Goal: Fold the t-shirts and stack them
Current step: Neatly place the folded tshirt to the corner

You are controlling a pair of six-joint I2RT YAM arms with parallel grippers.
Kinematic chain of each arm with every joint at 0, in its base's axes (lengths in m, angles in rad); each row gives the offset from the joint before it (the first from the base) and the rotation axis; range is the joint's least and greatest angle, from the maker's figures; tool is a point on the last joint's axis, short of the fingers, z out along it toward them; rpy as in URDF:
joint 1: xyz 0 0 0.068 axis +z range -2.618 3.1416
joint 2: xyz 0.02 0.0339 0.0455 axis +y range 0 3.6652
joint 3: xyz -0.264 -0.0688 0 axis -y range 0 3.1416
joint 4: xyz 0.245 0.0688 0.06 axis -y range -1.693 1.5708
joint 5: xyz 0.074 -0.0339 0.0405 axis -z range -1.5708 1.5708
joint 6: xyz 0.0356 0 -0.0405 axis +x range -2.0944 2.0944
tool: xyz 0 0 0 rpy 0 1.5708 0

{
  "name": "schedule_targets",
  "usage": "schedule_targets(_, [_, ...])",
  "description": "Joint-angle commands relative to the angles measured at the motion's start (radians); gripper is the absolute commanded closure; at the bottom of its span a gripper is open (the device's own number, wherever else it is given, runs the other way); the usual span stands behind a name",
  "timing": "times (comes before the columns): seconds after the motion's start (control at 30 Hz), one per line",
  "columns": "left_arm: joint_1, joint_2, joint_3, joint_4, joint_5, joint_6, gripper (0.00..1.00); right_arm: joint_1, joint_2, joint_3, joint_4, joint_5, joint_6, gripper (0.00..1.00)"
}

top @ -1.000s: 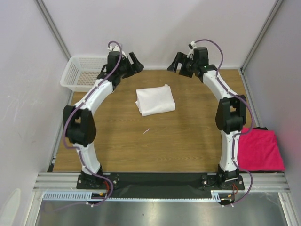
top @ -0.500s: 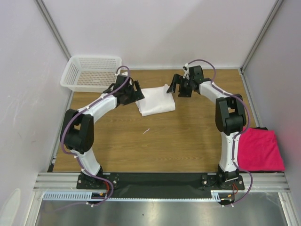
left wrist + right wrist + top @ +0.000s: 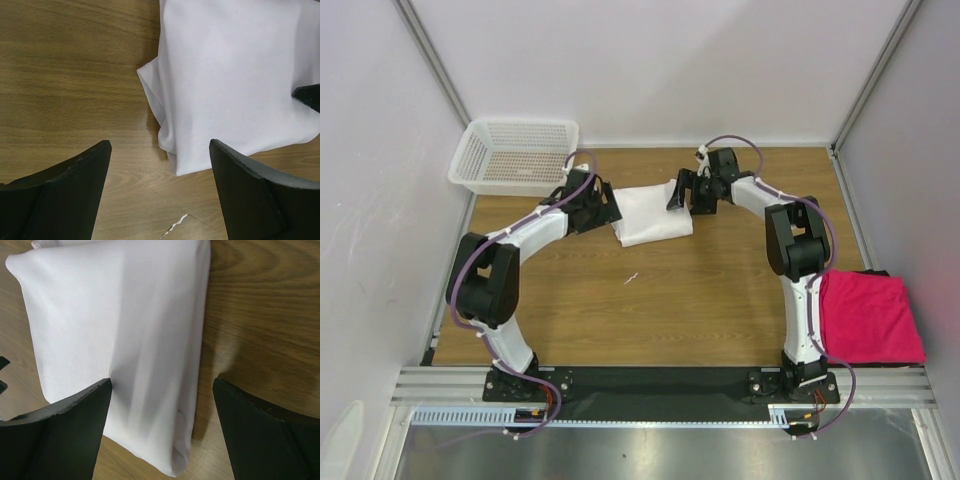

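A folded white t-shirt lies on the wooden table at centre back. My left gripper is open, low at the shirt's left edge; in the left wrist view the shirt lies just ahead of my open left gripper. My right gripper is open at the shirt's right edge; in the right wrist view my right gripper straddles the shirt's folded edge. A folded magenta-pink t-shirt lies at the right, off the table edge. No black shirt shows.
A white mesh basket stands at the back left corner. A small white scrap lies on the table in front of the white shirt; it also shows in the left wrist view. Walls close in on the left and right sides.
Both arms have come down from the back of the table and closed in on the white shirt, left gripper to its left edge, right gripper to its right edge. The shirt has not moved.
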Motion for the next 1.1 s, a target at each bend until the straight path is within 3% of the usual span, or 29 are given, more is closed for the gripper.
schedule_targets(0.0, [-0.002,-0.073,-0.007,0.01,-0.034,-0.006,0.14,0.029,0.03,0.031,-0.034,0.033,-0.039,0.11])
schedule_targets(0.2, [0.001,-0.136,-0.044,-0.038,-0.058,-0.004,0.13,0.056,0.053,0.005,-0.052,0.102,-0.062,0.32])
schedule_targets(0.23, [0.003,-0.162,-0.062,-0.038,-0.058,-0.006,0.12,0.061,0.056,0.001,-0.054,0.113,-0.062,0.44])
schedule_targets(0.3, [0.007,-0.188,-0.076,-0.047,-0.054,-0.006,0.12,0.068,0.072,-0.002,-0.054,0.14,-0.057,0.56])
schedule_targets(0.33, [0.012,-0.214,-0.09,-0.052,-0.053,-0.004,0.12,0.072,0.078,0.001,-0.057,0.147,-0.051,0.67])
schedule_targets(0.4, [0.018,-0.237,-0.102,-0.064,-0.053,0.0,0.12,0.076,0.092,0.001,-0.052,0.154,-0.034,0.77])
schedule_targets(0.5, [0.038,-0.288,-0.133,-0.076,-0.048,0.005,0.12,0.084,0.093,0.001,-0.038,0.159,-0.011,1.0])
schedule_targets(0.63, [0.069,-0.346,-0.167,-0.087,-0.033,0.022,0.12,0.096,0.046,0.0,-0.075,0.208,0.006,1.0])
schedule_targets(0.8, [0.08,-0.389,-0.152,-0.142,-0.059,0.092,0.12,0.122,-0.081,-0.052,-0.271,0.442,0.01,1.0])
schedule_targets(1.07, [0.092,-0.443,-0.145,-0.177,-0.071,0.178,0.11,0.127,-0.409,-0.366,-0.472,0.747,0.014,1.0])
